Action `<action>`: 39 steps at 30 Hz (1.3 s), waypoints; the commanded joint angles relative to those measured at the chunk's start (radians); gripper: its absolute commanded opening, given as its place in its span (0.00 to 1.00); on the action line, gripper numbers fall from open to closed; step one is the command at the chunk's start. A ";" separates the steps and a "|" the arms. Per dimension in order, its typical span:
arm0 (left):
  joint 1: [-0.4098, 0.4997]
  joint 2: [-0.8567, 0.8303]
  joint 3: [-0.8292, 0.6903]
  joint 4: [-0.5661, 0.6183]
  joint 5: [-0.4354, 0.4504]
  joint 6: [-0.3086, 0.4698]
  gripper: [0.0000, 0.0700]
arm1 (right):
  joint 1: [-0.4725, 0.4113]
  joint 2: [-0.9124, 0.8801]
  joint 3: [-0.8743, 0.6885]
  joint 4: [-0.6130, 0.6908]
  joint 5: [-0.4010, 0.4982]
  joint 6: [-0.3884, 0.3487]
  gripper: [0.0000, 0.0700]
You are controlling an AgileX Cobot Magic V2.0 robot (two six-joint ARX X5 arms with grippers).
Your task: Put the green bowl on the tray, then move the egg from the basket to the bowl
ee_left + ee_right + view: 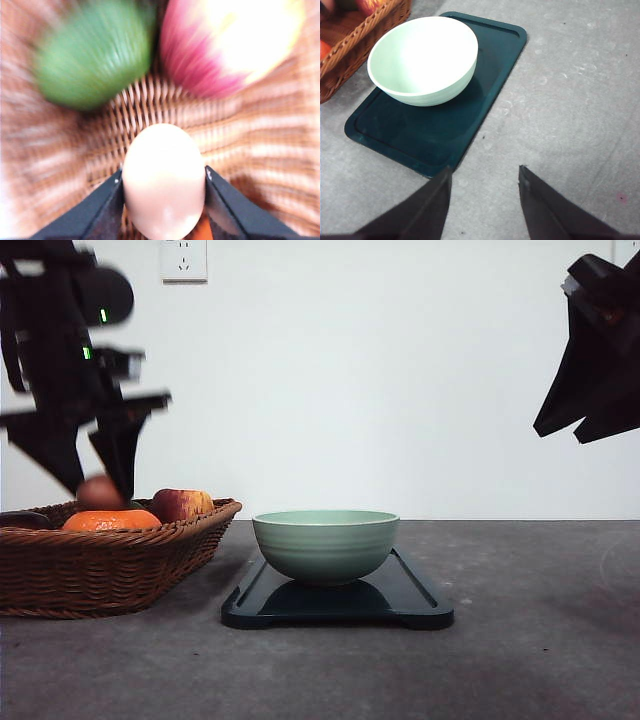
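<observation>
Second step in hand — left gripper [162, 200] clamped on the egg [163, 181] just above the basket [150, 560], green bowl [325, 545] already on tray [420, 605] toward 3 o'clock, right gripper [485, 187] open, empty — next, carry across and release over bowl

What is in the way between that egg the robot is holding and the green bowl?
A fruit and the basket's rim. The left hand grips the egg above the basket. The green bowl sits open and empty on the tray, just beyond the basket's rim. The right hand hangs off to the side.
</observation>
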 commanded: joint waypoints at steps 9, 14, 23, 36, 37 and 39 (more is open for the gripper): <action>-0.108 -0.104 0.023 0.110 0.148 -0.021 0.26 | 0.005 0.007 0.002 0.008 0.002 0.011 0.38; -0.212 -0.088 0.023 0.222 0.160 -0.029 0.26 | 0.005 0.007 0.002 0.008 0.001 0.011 0.38; -0.379 0.020 0.023 0.377 0.067 -0.038 0.26 | 0.005 0.007 0.002 0.008 0.001 0.011 0.38; -0.446 0.223 0.023 0.452 0.043 -0.039 0.26 | 0.005 0.007 0.002 0.007 0.000 0.011 0.38; -0.446 0.234 0.023 0.452 0.043 -0.040 0.26 | 0.005 0.007 0.002 0.007 0.000 0.011 0.38; -0.446 0.256 0.023 0.451 0.043 -0.040 0.26 | 0.005 0.007 0.002 0.007 0.000 0.011 0.38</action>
